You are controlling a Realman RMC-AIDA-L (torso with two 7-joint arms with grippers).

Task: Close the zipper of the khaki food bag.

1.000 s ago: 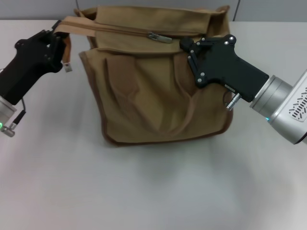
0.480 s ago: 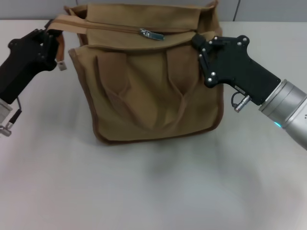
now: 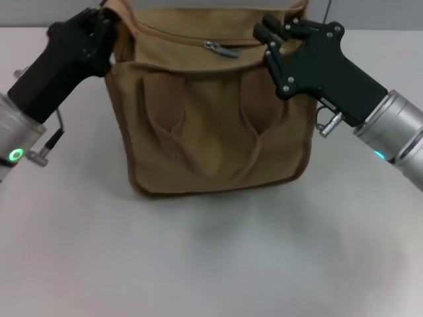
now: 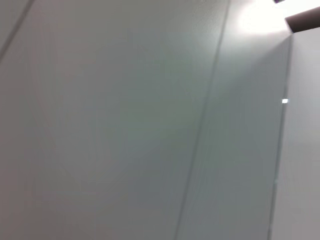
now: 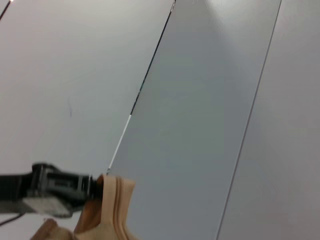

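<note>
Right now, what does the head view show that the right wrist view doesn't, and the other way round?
Only the head view shows the right gripper at the bag's right top corner, the zipper with its silver pull tab, the brown handles and the table. The right wrist view shows much more of the grey wall panels behind. Both show the khaki food bag, though the wrist view catches only its left top corner, and the left gripper at that corner.

Nothing but wall here: pale grey wall panels (image 4: pixel 125 130) fill the view, split by thin dark seams (image 4: pixel 202 125). There's a bright glare patch (image 4: pixel 260 20), a dark object's edge (image 4: pixel 305 20) beside it, and one tiny white glint (image 4: pixel 284 101).
</note>
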